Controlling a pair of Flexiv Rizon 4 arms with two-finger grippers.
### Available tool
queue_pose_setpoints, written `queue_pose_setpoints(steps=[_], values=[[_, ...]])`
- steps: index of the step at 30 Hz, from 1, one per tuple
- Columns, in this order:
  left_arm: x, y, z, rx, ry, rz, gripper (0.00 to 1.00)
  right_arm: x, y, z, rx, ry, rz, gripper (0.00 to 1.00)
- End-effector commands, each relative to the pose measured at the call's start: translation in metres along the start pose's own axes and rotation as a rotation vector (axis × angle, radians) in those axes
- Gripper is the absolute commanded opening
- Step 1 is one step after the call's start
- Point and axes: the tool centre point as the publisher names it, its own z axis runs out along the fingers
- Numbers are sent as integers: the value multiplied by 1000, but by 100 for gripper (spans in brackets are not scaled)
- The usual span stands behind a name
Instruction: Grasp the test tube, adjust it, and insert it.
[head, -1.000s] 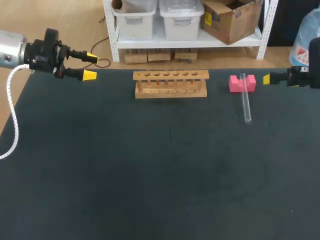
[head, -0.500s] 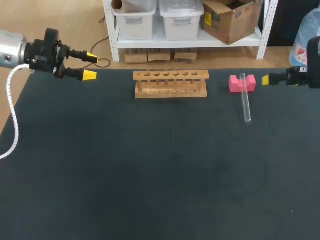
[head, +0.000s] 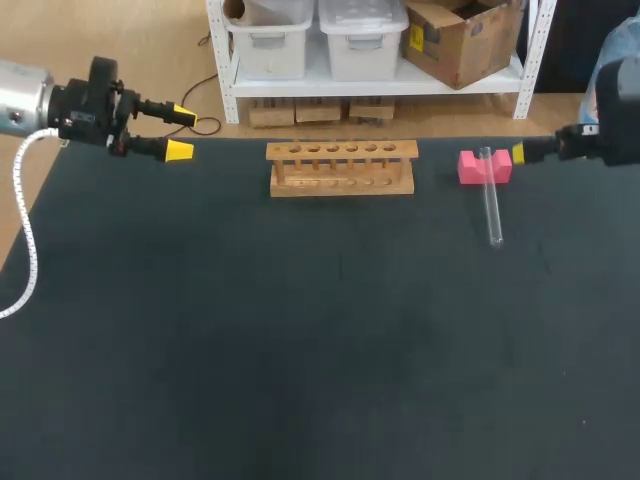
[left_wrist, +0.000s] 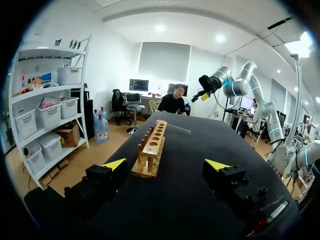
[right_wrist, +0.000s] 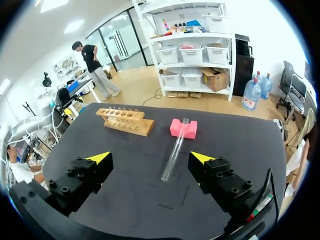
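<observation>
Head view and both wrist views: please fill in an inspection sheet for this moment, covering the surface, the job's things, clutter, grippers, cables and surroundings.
Surface: dark table, no spills or marks seen.
Job's things: glass test tube lies with its far end propped on a pink block; wooden rack stands upright with no tubes in its holes.
Clutter: nothing seen.
Grippers: left gripper open, holding nothing, near the far left corner; right gripper open, beside the pink block, not touching the test tube.
Cables: white coiled cable hangs from the left arm along the table's left edge.
Surroundings: nothing seen reaching over the table.
</observation>
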Motion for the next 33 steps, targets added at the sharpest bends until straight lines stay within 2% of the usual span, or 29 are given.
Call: queue_pose_setpoints(steps=[1, 7, 19, 33], values=[[1, 0, 0, 0, -2, 2, 100, 2, 7, -7, 371, -3, -1, 100], [1, 0, 0, 0, -2, 2, 100, -1, 13, -2, 489, 7, -53, 100], [1, 0, 0, 0, -2, 2, 100, 18, 6, 34, 600, 60, -44, 100], [1, 0, 0, 0, -2, 2, 100, 28, -27, 99, 540, 64, -46, 100]])
